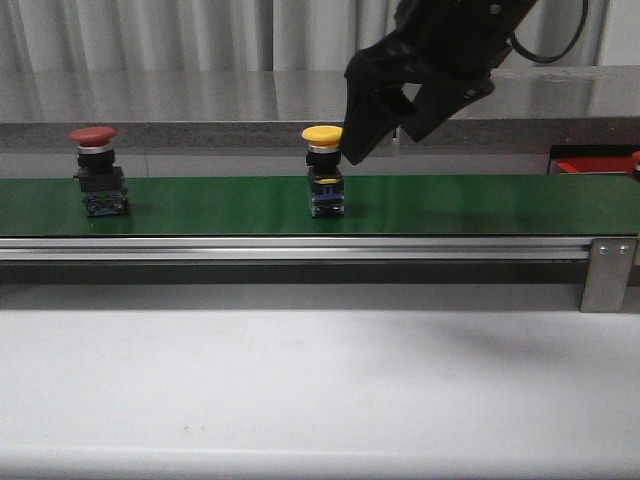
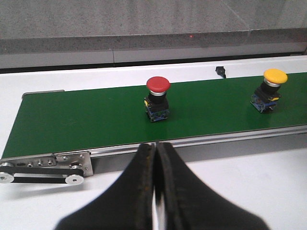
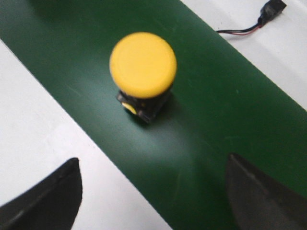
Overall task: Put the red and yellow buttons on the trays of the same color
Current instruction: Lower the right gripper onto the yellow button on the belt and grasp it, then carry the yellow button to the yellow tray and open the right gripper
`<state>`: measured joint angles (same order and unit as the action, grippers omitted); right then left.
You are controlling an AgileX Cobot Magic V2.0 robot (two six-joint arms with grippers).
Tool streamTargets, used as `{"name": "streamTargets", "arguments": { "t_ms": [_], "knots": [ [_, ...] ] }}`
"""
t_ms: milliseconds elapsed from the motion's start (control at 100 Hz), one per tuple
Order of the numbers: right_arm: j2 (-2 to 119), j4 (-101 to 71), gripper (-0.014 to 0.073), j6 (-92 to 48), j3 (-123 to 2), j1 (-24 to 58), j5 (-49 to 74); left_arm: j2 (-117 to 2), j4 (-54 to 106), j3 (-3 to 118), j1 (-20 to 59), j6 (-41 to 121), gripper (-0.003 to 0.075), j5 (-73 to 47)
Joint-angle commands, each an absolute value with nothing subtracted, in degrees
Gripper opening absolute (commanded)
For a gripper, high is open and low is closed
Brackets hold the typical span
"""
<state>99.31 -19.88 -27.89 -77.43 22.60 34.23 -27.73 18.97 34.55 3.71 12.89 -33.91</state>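
One yellow button (image 3: 143, 64) upright, below spread right claw (image 3: 153, 191)

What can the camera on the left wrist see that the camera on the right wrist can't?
Only the left wrist view shows the red button, the belt's end rollers and the left claw, pressed shut. Only the right wrist view shows the right claw, spread wide open, and a red and black wire. Both show the yellow button standing on the green belt.

text: none legible | labels: none | button bases: perhaps marked, too blurred
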Motion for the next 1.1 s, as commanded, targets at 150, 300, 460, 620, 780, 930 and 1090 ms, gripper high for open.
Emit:
{"name": "streamTargets", "arguments": {
  "t_ms": [150,300,460,620,780,930,1090],
  "knots": [
    [101.14,-23.71,0.0603,-27.79,-83.95,22.76,31.26,-28.08,19.74,35.97,4.0,12.77,-0.002,-30.31],
    [102.96,-24.05,0.0603,-27.74,-85.91,22.76,30.97,-28.08,19.74,35.97,4.0,12.77,-0.002,-30.31],
    [104.65,-24.05,0.0603,-27.74,-87.28,22.76,30.7,-28.08,19.74,35.97,4.0,12.77,-0.002,-30.31],
    [104.92,-23.95,0.0503,-27.74,-87.28,22.76,30.55,-28.08,19.74,35.97,4.0,12.77,-0.002,-30.31],
    [104.92,-23.93,0.0217,-27.68,-87.28,22.76,30.39,-28.08,19.74,35.97,4.0,12.77,-0.002,-30.31],
    [104.18,-23.88,0.0092,-27.34,-87.28,22.76,30.39,-28.08,19.74,35.97,4.0,12.77,-0.002,-30.31],
    [101.15,-17.8,0.0092,-17.92,-87.28,22.76,30.84,-28.08,19.74,35.97,4.0,12.77,-0.002,-30.31]
  ]
}}
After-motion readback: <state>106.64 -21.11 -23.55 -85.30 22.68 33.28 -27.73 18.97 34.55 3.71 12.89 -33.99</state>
